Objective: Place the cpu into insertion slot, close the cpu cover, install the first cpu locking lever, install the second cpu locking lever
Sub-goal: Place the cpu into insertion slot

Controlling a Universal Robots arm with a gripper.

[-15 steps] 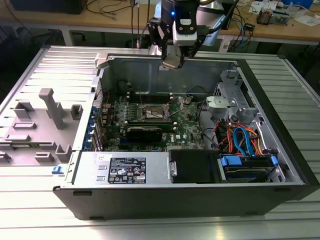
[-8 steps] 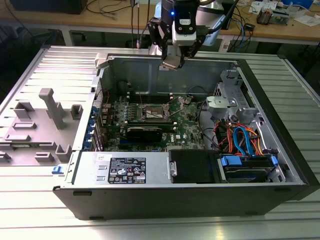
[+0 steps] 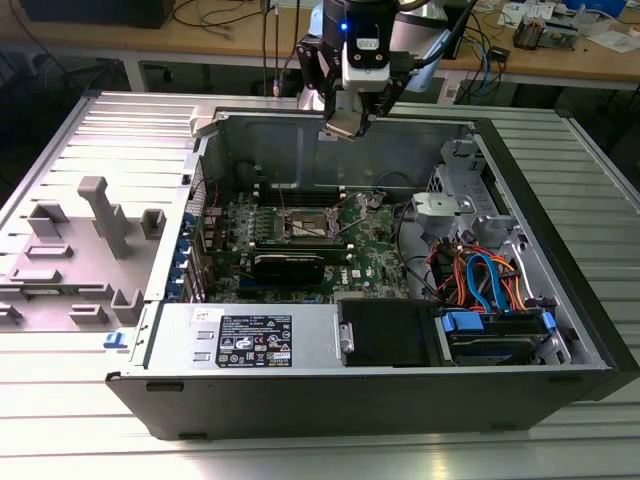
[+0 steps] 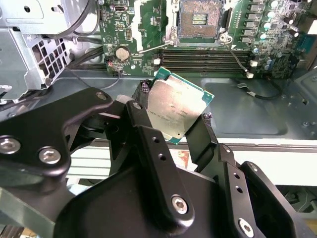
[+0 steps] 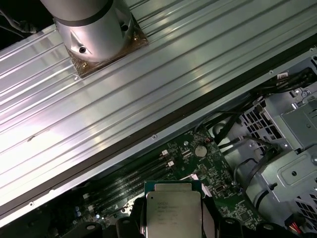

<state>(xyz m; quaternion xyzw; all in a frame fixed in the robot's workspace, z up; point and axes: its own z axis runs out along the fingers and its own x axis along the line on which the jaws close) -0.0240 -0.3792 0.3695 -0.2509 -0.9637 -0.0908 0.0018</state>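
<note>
- The gripper (image 3: 343,124) is closed on the cpu (image 4: 176,105), its black fingers (image 4: 202,133) pinching two opposite edges.
- The cpu is a small flat square – a dull, mottled silver-grey metal top on a thin green rim. Being square, it has no long axis.
- In the second wrist view it sits tilted, with one corner turned toward the green board (image 4: 136,27).
- In the exterior view we see it held high over the far wall of the open black computer case (image 3: 370,395), well apart from the insertion slot (image 4: 198,20).
- The insertion slot is a dark square socket with a silver rim, lying uncovered. A thin metal lever (image 4: 150,48) slants away from one corner.
- Long narrow black memory slots (image 4: 198,55) run beside it, with a round coin battery (image 4: 122,51) nearby.
- A perforated grey drive cage (image 4: 34,47) and loose black cables stand at the board's side.
- The case rests on a ribbed, shiny metal table (image 5: 158,69).
</note>
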